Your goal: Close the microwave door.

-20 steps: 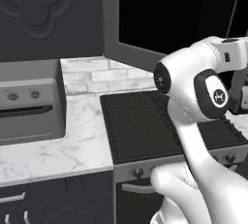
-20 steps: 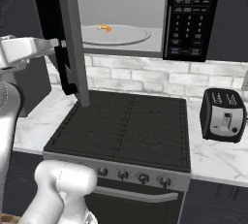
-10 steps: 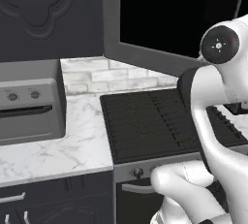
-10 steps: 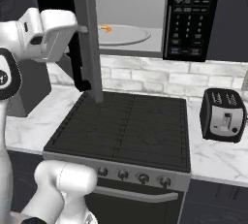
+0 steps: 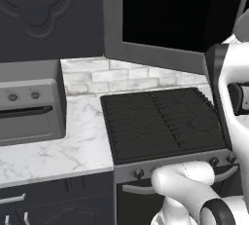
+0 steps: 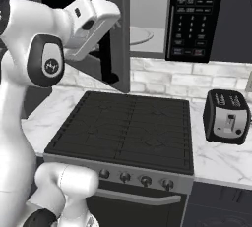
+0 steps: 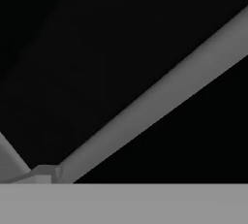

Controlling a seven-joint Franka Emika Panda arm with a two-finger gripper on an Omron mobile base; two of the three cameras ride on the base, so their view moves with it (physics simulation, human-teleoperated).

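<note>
Left base view is showing the door [image 5: 160, 19] swung out over the back of the stove [image 5: 163, 124], its black glass facing the camera and its grey frame running along the left and bottom edges; the panel is standing upright, its long side running level across the picture. A toaster oven [image 5: 29, 104] is sitting on the marble counter [image 5: 63, 153] to the left of the stove, well apart from the door, and white brick is lining the wall behind. The white arm is rising at the right edge, covering the door's right end. Right base view is looking at the door [image 6: 119, 29] nearly edge-on, so it is reading as a tall grey strip hanging in front of the left part of the microwave [image 6: 194, 17]; it is standing partly open, with a gap showing the grey cavity and the round plate [image 6: 139, 36] between the door's edge and the black button panel [image 6: 192, 17]. The dark handle [image 6: 109, 56] is running vertically on the door's left face, and the arm's white hand is pressing in beside it from the left, hiding the gripper, so I cannot tell whether the fingers are apart or together. A black toaster [image 6: 227, 117] is sitting on the counter right of the stove [image 6: 125, 130], clear of the door. Hand view is facing black glass, with a grey bar [image 7: 155, 94] of the door crossing slantwise from lower left to upper right.
</note>
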